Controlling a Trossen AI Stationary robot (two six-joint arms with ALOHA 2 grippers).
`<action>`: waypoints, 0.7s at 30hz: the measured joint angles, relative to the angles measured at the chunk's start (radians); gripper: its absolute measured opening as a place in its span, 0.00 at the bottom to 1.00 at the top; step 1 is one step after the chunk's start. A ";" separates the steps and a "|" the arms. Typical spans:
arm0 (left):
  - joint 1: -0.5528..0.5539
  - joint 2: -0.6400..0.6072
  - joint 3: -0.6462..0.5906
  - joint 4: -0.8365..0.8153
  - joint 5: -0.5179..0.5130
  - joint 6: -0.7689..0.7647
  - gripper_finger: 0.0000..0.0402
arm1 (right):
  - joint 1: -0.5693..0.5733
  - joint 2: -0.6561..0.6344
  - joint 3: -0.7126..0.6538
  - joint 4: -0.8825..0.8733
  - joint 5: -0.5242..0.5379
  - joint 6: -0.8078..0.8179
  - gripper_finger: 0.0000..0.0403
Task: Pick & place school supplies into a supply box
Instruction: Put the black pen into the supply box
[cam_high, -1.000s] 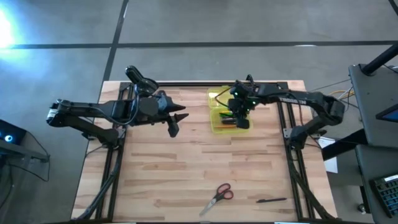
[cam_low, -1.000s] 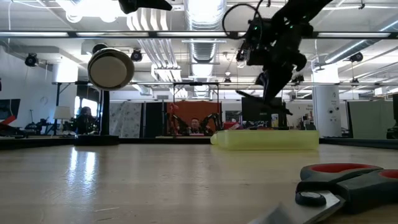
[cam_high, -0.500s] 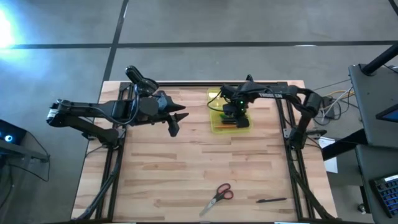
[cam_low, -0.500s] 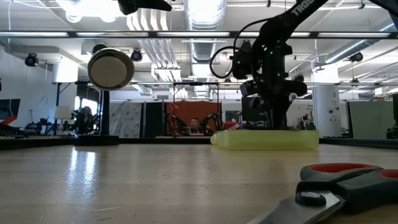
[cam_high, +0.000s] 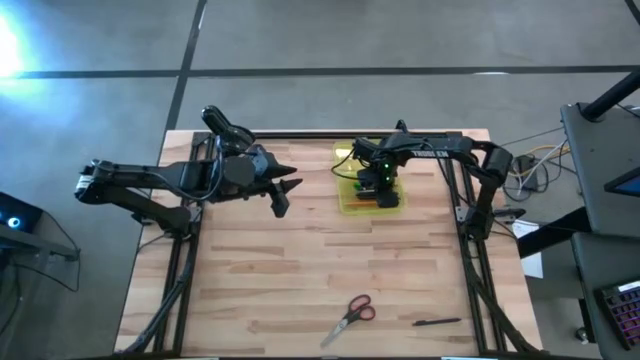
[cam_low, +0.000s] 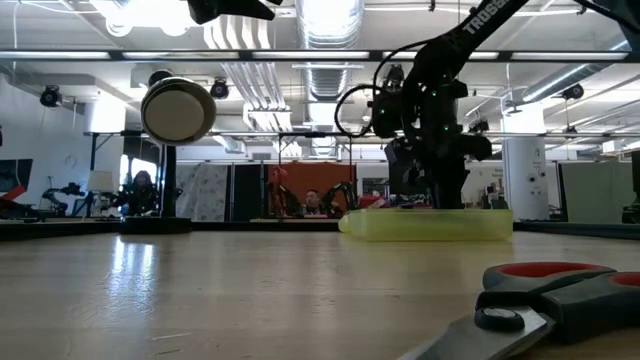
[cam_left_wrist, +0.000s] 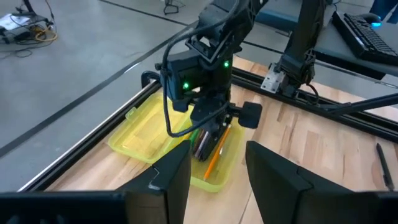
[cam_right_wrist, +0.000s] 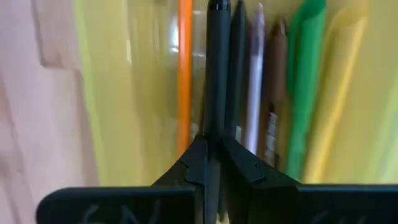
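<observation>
Now our right gripper (cam_right_wrist: 211, 158) pinches a black pen (cam_right_wrist: 217, 68) low inside the supply box (cam_high: 345, 195); letting go crookedly may leave it across the orange pencil (cam_right_wrist: 185, 74). Our left gripper (cam_left_wrist: 214, 177) waits beside, spread.

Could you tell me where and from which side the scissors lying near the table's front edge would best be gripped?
Probably from straight above, at the pivot where the red handles meet the blades of the scissors. They lie flat on bare table with nothing close by, and that narrow middle would fit between gripper fingers better than the wide handle loops.
</observation>
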 joint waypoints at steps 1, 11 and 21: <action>0.000 0.000 0.000 0.000 -0.003 0.000 0.34 | 0.000 0.005 -0.001 0.009 -0.013 0.011 0.03; 0.000 0.000 0.000 -0.001 -0.003 -0.002 0.34 | -0.001 0.019 -0.021 0.058 0.008 0.022 0.03; 0.000 0.000 0.000 -0.002 -0.003 -0.009 0.34 | 0.000 0.007 -0.057 0.058 0.027 0.021 0.03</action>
